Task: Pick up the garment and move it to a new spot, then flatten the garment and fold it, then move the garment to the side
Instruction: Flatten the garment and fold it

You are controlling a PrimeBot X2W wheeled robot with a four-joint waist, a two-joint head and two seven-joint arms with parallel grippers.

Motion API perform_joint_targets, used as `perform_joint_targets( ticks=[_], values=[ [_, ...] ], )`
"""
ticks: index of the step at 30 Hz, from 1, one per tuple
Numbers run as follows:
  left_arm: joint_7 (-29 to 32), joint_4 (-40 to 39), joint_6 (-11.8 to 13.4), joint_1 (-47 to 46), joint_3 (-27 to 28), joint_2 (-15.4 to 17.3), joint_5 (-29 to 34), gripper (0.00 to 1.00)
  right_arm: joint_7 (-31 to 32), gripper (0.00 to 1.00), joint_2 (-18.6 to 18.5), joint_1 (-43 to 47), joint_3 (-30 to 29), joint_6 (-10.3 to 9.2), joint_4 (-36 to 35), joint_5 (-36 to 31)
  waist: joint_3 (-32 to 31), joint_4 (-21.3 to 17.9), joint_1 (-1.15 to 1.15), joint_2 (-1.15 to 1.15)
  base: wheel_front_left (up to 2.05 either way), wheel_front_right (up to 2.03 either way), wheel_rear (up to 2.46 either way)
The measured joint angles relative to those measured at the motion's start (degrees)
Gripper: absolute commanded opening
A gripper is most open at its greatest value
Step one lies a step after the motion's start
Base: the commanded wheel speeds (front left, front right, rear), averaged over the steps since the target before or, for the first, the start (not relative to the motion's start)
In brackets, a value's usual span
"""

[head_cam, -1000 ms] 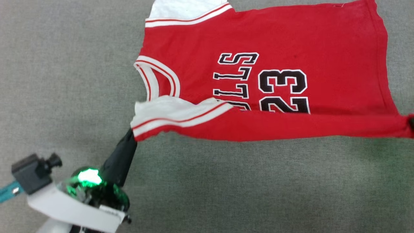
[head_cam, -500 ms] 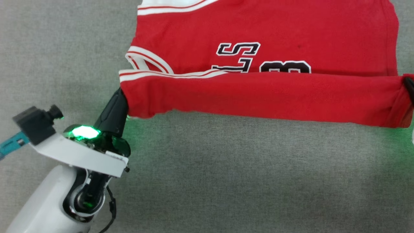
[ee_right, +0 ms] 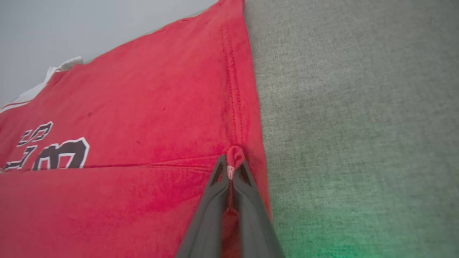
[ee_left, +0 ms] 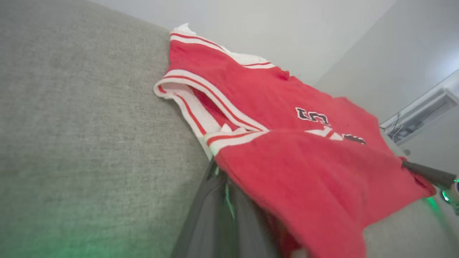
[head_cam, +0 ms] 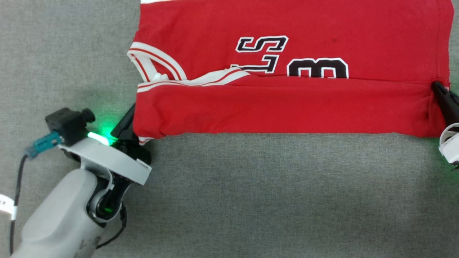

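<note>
The garment point(head_cam: 287, 104) is pinched at both ends of a folded-over band. In the right wrist view, a small tuck of red cloth at the hem corner is clamped between the narrow, closed fingers of the right gripper point(ee_right: 231, 172). In the head view the right gripper point(head_cam: 439, 93) is cut off by the picture's edge, so little more than its dark tips can be seen. The left gripper point(head_cam: 125, 123) is closed at the opposite corner, beside the striped neckline. Its fingertips are buried under the cloth, so the exact pinch point cannot be made out. In the left wrist view, its dark fingers point(ee_left: 215, 211) are pressed together beneath the draped red fold. A green light point(head_cam: 95, 138) is lit on the left wrist.

The near edge of the garment has been laid over the chest. The black lettering point(head_cam: 261, 44) and the number point(head_cam: 317, 68) are partly covered, and only their upper portions are readable. The far part of the garment is cut off by the top of the head view. The garment is spread flat on a grey fabric surface point(head_cam: 251, 197).
</note>
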Motion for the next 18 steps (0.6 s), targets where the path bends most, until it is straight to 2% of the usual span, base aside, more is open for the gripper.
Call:
perform_joint_targets(
  ticks=[3,4,5,6,7,8,9,10,14,18],
  values=[
    [-0.07,1.86,0.01,-0.93,-0.36,-0.63,0.85,0.0,-1.25,0.0,-0.31,-0.34,1.0,-0.01,1.12,0.03,-0.41,-0.08,0.0,0.0,0.0,0.0,0.0],
    [-0.07,2.14,0.01,-1.15,-0.56,-0.6,0.78,0.19,-1.72,0.0,-0.42,-0.36,1.36,-0.01,1.36,0.04,-0.63,-0.09,0.0,0.0,0.0,0.0,0.0],
    [-0.04,2.52,0.01,-1.43,-1.0,-0.34,1.05,0.48,-2.22,0.0,-0.48,-0.35,1.67,-0.01,1.56,0.05,-0.91,-0.09,0.0,0.0,0.0,0.0,0.0],
    [0.02,2.98,0.0,-1.66,-1.42,0.01,1.47,0.84,-2.7,0.07,-0.59,-0.35,2.13,-0.02,1.81,0.05,-1.23,-0.08,0.0,0.0,0.0,0.0,0.0],
    [0.03,3.55,-0.01,-1.91,-1.86,0.45,1.67,1.0,-3.15,0.27,-0.73,-0.31,2.69,-0.02,2.02,0.04,-1.57,-0.07,0.0,0.0,0.0,0.0,0.0],
    [0.3,4.13,-0.05,-2.36,-2.38,1.18,1.71,1.0,-3.65,0.4,-0.92,-0.23,3.18,-0.02,2.19,-0.01,-1.96,-0.06,0.0,0.0,0.0,0.0,0.0],
    [1.13,4.79,-0.03,-2.91,-2.68,2.34,1.82,1.0,-4.12,0.58,-1.21,-0.1,3.59,-0.02,2.35,-0.16,-2.4,-0.04,0.0,0.0,0.0,0.0,0.0],
    [2.19,5.06,0.08,-3.25,-2.98,3.76,1.8,1.0,-4.46,1.0,-1.46,0.15,4.04,-0.02,2.46,-0.3,-2.88,-0.01,0.0,0.0,0.0,0.0,0.0],
    [6.68,4.21,0.09,-4.47,-4.63,8.82,2.54,1.0,-5.95,1.0,-1.52,0.47,5.22,-0.02,2.74,-0.32,-4.99,0.15,0.0,0.0,0.0,0.0,0.0],
    [15.37,0.76,1.12,-7.85,-5.71,14.12,3.65,1.0,-7.13,1.0,-1.62,1.45,5.2,-0.03,3.15,-0.12,-7.2,0.43,0.0,0.0,0.0,0.0,0.0]
  ],
)
